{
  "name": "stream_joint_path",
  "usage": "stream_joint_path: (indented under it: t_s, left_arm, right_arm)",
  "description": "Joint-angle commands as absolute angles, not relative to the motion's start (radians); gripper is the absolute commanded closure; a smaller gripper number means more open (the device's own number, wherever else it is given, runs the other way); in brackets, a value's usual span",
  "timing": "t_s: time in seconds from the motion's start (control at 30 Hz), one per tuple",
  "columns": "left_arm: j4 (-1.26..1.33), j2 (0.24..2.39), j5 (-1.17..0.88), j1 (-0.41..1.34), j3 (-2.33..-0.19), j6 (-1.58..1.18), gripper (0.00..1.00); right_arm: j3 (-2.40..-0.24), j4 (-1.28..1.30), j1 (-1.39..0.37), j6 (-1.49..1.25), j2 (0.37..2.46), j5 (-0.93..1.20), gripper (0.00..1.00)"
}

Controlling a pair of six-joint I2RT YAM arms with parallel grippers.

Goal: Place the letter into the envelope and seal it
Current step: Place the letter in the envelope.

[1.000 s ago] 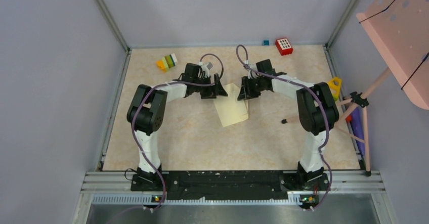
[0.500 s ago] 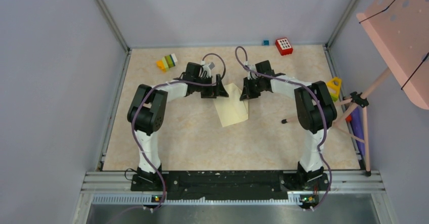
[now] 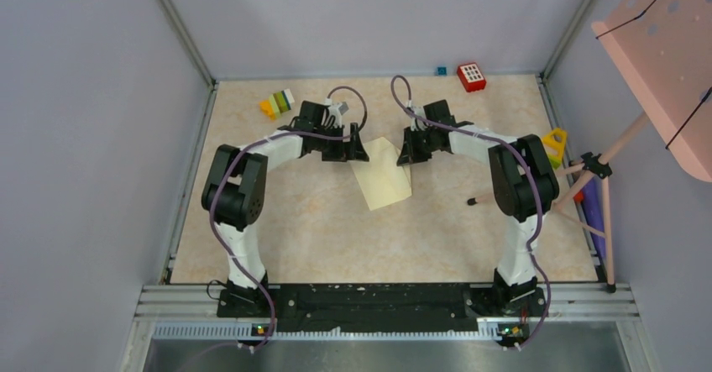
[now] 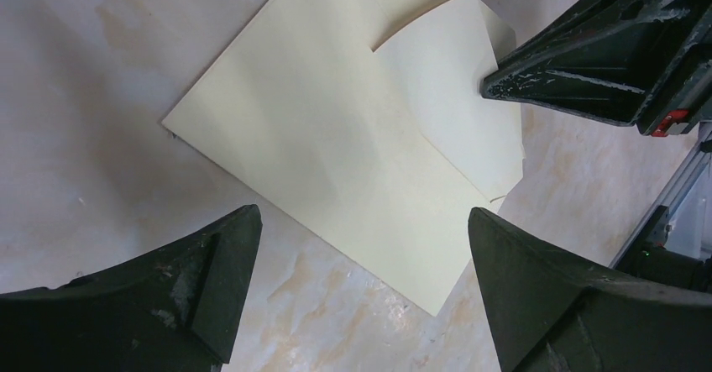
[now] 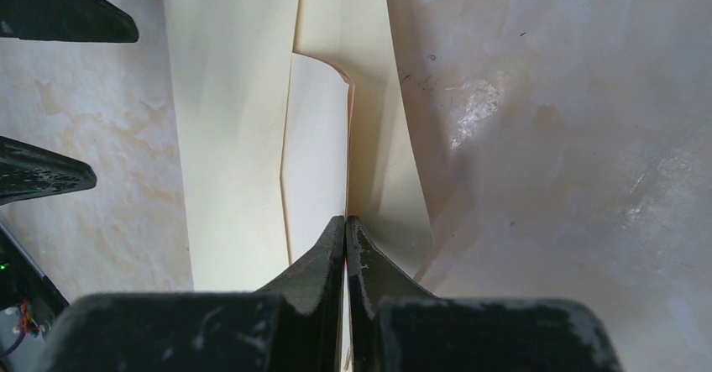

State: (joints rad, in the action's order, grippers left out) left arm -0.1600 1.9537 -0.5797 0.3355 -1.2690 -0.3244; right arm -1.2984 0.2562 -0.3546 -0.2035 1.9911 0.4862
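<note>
The cream-yellow envelope [image 3: 384,177] lies flat in the middle of the table, its layers fanned apart at the far end. My left gripper [image 3: 348,150] hovers open over its left corner, and the envelope [image 4: 336,137] fills the space beyond the spread fingertips [image 4: 239,229]. My right gripper [image 3: 406,154] is at the envelope's right side. In the right wrist view that gripper [image 5: 346,219] is shut on a raised paper edge [image 5: 348,137] of the envelope [image 5: 227,120]. I cannot tell whether this edge is the flap or the letter. No separate letter can be made out.
Far left stands a stack of coloured blocks [image 3: 277,103]. A red block [image 3: 471,76] and a small blue cube [image 3: 441,70] sit by the back wall. A yellow object [image 3: 555,144] and a pink stand's tripod [image 3: 592,169] crowd the right edge.
The right gripper has closed from partly open to shut on the paper edge. The left gripper has opened fully and drawn slightly left, off the envelope.
</note>
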Motion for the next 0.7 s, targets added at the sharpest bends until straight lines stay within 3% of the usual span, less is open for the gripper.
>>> stream_joint_path:
  t_s: [0.0,0.67]
  left_arm:
    - [-0.188,1.874,-0.569,0.329,-1.253,-0.272,0.02]
    - [-0.244,1.946,-0.564,0.344,-1.246,-0.275,0.02]
  right_arm:
    - [-1.339,0.220,-0.351,-0.220,2.016,0.495,1.00]
    - [-1.357,0.220,-0.350,-0.238,2.037,0.513,1.00]
